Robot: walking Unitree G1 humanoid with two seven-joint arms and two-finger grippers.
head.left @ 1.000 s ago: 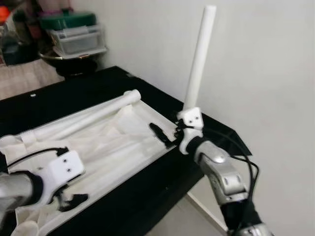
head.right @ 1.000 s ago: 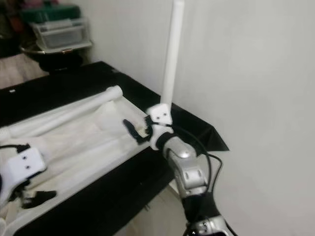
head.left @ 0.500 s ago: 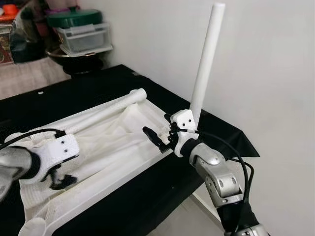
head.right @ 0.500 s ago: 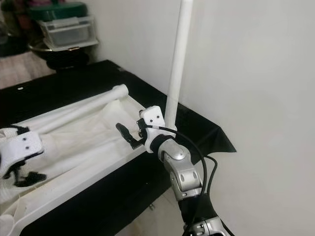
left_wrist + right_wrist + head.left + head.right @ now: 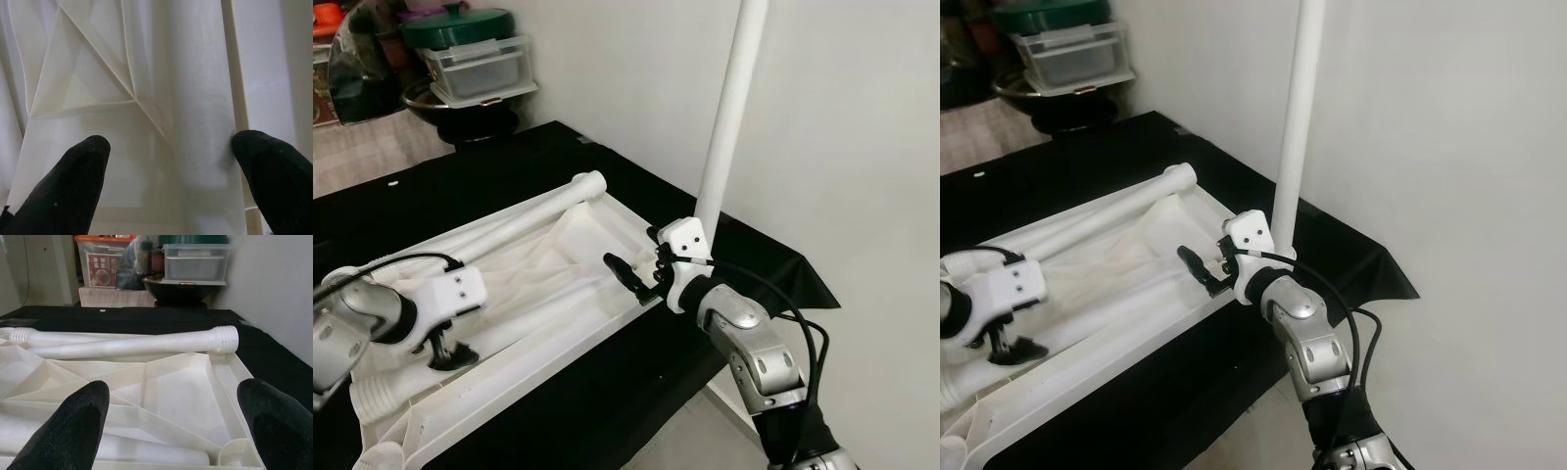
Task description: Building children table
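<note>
Since a second ago the left tool [image 5: 450, 354] has shifted a little above the panel [image 5: 558, 264], while the upright leg [image 5: 724, 117] at the right has barely stirred beyond the camera's own shift. The panel, the upturned top of the children's table, is the largest thing here: a white, matte, ribbed plastic tray with triangular webs, lying flat on the black-draped tabletop [image 5: 489, 176], its long axis running from near left to far right. A second leg [image 5: 524, 220], a smooth white tube with a threaded end, lies along the panel's far edge; a third leg [image 5: 548, 302] lies inside it, just right of the left tool, parallel to the panel's length. The left tool is the nearer to it, and its fingers [image 5: 73, 181] are spread wide over the ribbing, holding nothing. The right tool [image 5: 631, 274] is also splayed, empty, at the panel's right corner, where the upright leg seemingly stands on the tabletop beside the panel.
</note>
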